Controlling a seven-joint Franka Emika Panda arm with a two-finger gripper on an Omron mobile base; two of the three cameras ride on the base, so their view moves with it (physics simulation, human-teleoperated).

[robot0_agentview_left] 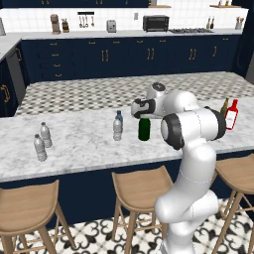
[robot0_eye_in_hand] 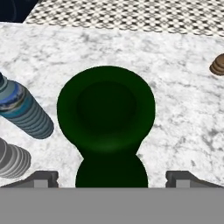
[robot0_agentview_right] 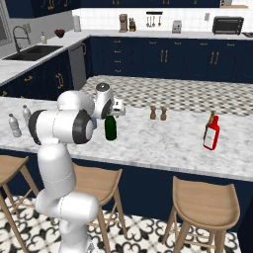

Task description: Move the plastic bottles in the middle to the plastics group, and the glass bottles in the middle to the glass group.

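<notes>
Nothing looks sorted yet. The tall dark green glass bottle [robot0_eye_in_hand: 106,113] stands mid-frame on the marble counter [robot0_agentview_left: 79,144], straddled by the wide-open, empty gripper [robot0_eye_in_hand: 111,177]; both ribbed plastic bottles [robot0_agentview_left: 117,128] wait just left, also unmoved.

- Gripper [robot0_eye_in_hand: 111,177] over green bottle [robot0_agentview_left: 144,129]; its neck stands between wide-apart fingertips [robot0_eye_in_hand: 43,177], bare gap either side.
- Blue-tinted bottle [robot0_agentview_left: 119,118] and clear grey bottle [robot0_agentview_left: 117,130] stand just beside green bottle on one side: tight there.
- Opposite side: open marble counter [robot0_agentview_right: 163,141] toward red bottle [robot0_agentview_right: 211,134] and brown bottle [robot0_agentview_left: 224,106].
- Two brown shakers [robot0_agentview_right: 158,113] stand behind that stretch.
- Grey bottle pair [robot0_agentview_left: 42,141] close together, one just behind the other.
</notes>
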